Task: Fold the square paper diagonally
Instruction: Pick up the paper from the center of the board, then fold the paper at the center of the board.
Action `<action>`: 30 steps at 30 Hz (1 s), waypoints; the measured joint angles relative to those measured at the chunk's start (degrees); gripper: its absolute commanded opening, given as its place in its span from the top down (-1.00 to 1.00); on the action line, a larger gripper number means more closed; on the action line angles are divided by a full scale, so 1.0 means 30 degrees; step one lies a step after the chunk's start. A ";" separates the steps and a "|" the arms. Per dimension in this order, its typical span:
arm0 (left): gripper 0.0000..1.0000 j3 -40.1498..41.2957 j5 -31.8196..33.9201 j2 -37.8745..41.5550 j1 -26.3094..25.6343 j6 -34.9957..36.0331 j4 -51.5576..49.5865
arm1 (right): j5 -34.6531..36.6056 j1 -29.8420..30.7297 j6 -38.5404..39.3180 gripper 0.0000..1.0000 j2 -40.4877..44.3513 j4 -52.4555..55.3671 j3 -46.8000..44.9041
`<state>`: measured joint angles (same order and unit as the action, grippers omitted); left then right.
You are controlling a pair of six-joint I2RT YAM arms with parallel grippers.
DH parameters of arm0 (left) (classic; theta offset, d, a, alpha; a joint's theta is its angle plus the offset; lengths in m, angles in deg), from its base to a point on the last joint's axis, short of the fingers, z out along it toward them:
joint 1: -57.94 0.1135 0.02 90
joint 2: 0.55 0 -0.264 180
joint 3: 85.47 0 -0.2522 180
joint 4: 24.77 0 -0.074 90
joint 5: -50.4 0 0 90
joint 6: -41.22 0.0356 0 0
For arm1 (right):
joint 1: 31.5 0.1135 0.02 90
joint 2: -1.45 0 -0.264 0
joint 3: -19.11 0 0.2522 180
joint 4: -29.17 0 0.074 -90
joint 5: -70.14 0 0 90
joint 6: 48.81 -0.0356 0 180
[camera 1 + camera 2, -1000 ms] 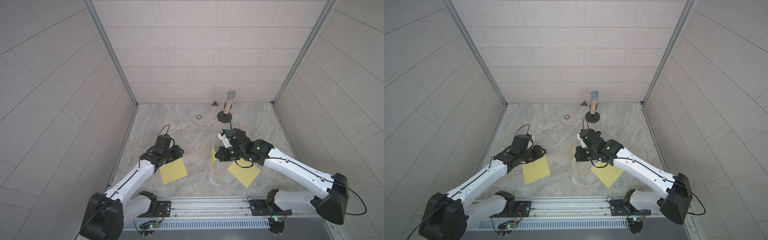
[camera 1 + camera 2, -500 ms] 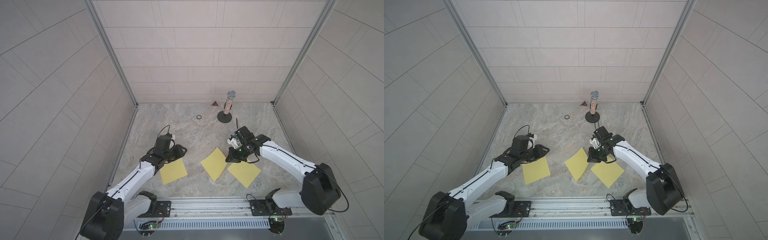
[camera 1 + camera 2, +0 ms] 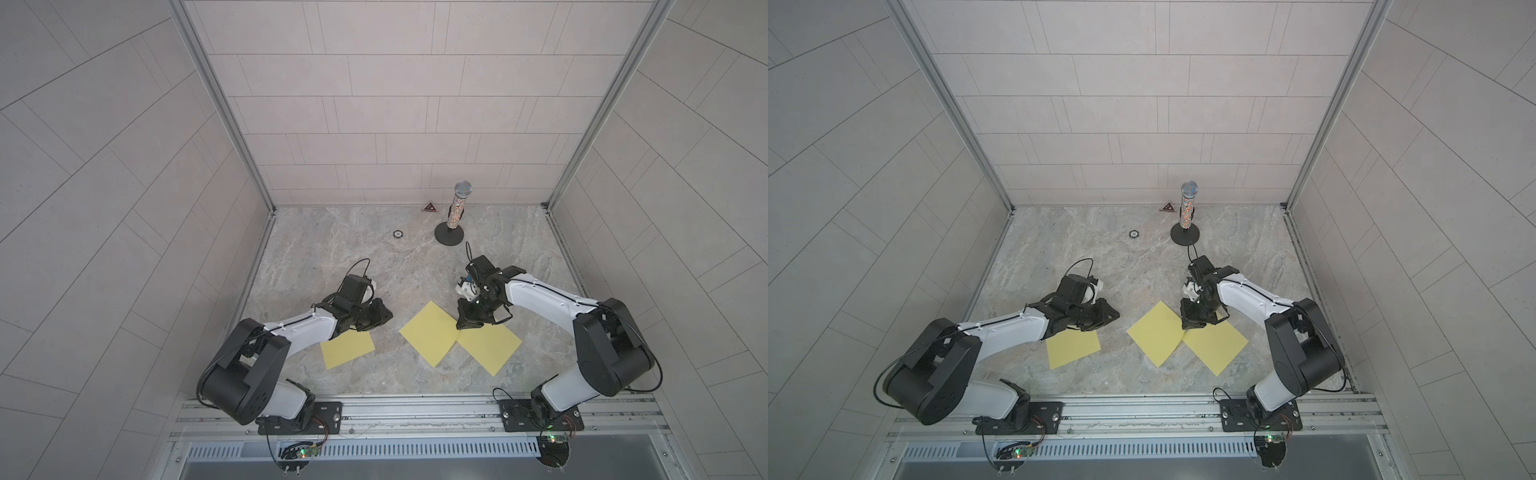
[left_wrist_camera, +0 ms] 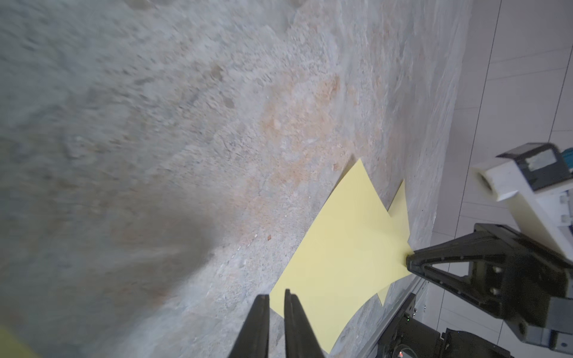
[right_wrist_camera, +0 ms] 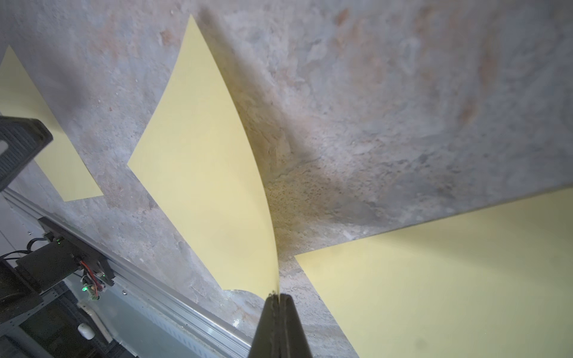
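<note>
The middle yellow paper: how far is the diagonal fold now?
Done: nothing yet; no sheet shows a crease. In hand: the right hand pinches one corner of the middle paper, curling it upward. The left hand hovers with a narrow gap, holding nothing. To do: carry that corner to the opposite one and press the crease.

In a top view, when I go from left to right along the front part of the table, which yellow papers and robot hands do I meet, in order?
In order: left yellow paper → left hand → middle yellow paper → right hand, pinching that paper's corner → right yellow paper.
</note>
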<state>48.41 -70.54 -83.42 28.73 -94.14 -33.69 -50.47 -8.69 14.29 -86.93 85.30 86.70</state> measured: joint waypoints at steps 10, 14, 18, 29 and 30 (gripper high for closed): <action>0.78 -0.0823 -0.0044 -0.1464 -0.0991 0.0364 0.0816 | 0.1472 0.0000 -0.0554 1.00 0.0153 -0.1413 -0.0168; 0.83 -0.1377 -0.0270 -0.2499 -0.1005 0.0459 0.0933 | 0.1683 0.0000 -0.0685 1.00 0.0146 -0.1792 -0.0233; 0.83 -0.1894 -0.0393 -0.3300 -0.1129 0.0452 0.1180 | 0.1851 0.0000 -0.0699 1.00 0.0138 -0.2033 -0.0284; 0.84 -0.2798 -0.0423 -0.4109 -0.1450 0.0809 0.0656 | 0.2193 0.0000 -0.1129 1.00 0.0138 -0.2710 -0.0597; 0.84 -0.2958 -0.0408 -0.4233 -0.1450 0.0940 0.0561 | 0.2193 0.0000 -0.1137 1.00 0.0138 -0.2739 -0.0597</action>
<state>39.54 -71.76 -96.12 24.38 -91.33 -32.01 -43.89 -8.69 10.88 -86.51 77.08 84.90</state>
